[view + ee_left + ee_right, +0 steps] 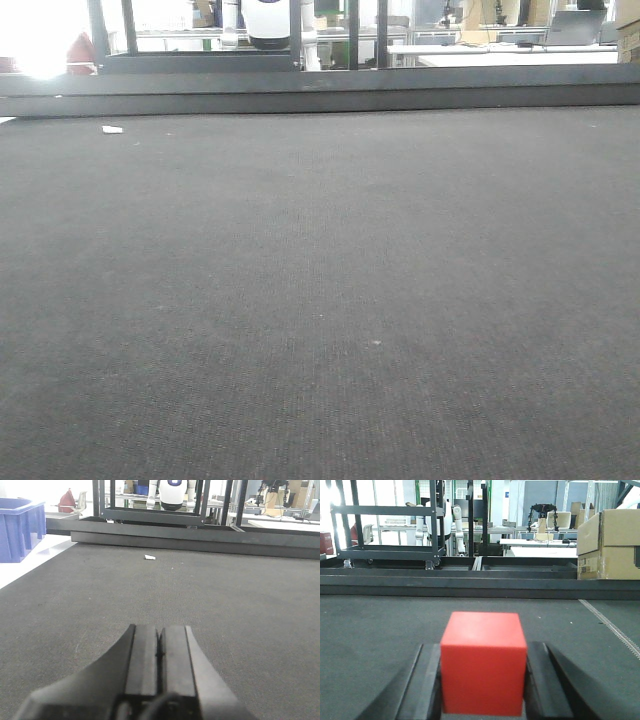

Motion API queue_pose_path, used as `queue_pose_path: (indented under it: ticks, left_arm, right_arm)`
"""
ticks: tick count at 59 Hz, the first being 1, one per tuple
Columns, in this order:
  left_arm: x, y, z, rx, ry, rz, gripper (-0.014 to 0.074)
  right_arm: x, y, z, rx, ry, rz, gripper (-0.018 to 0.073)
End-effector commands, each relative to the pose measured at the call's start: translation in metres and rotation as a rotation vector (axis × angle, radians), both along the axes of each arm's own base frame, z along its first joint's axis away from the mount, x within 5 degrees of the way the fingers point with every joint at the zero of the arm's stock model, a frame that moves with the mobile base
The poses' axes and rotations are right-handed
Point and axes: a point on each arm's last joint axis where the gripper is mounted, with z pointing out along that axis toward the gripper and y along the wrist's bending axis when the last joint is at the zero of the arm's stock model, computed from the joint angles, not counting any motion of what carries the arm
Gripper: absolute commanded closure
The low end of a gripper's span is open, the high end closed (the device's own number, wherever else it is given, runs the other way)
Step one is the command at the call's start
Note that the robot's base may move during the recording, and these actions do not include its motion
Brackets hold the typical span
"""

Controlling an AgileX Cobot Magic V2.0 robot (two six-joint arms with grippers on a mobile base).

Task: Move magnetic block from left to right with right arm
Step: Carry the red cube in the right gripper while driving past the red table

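Gripping the red cube (pixel 484 662) is my right end effector (pixel 484 652), its two dark fingers (pixel 426 680) pressed against the cube's left and right faces, as the right wrist view shows. The cube sits squarely between them, top face level and one flat face turned toward the camera, filling the gap from one finger to the other. Whether its underside touches the dark carpet (pixel 380 625) or hangs above it, I cannot tell from this view. Beyond the cube the carpet runs to a low dark ledge, and a cardboard box (pixel 610 545) stands at the far right. My left end effector (pixel 160 647) is closed on nothing, its fingers meeting along a thin seam, with carpet stretching ahead. A small white scrap (pixel 149 557) lies well apart in front of it, and a blue bin (pixel 17 527) stands off the carpet at the far left
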Motion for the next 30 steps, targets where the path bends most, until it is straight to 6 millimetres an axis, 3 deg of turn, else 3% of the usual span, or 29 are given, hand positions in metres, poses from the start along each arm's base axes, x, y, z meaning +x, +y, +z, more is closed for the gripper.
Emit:
queue_pose_path:
  ticks: [1,30]
  left_arm:
    - [-0.0009,-0.0001,0.0052,-0.007,-0.085,-0.003,0.0712]
    - [-0.0009,-0.0001,0.0052,-0.007,-0.085,-0.003,0.0713]
  right_arm:
    - [-0.0025,-0.0004,0.0167,-0.022,-0.103,-0.01,0.0347]
    - [-0.0025,-0.0004,0.0167,-0.022,-0.103,-0.01,0.0347]
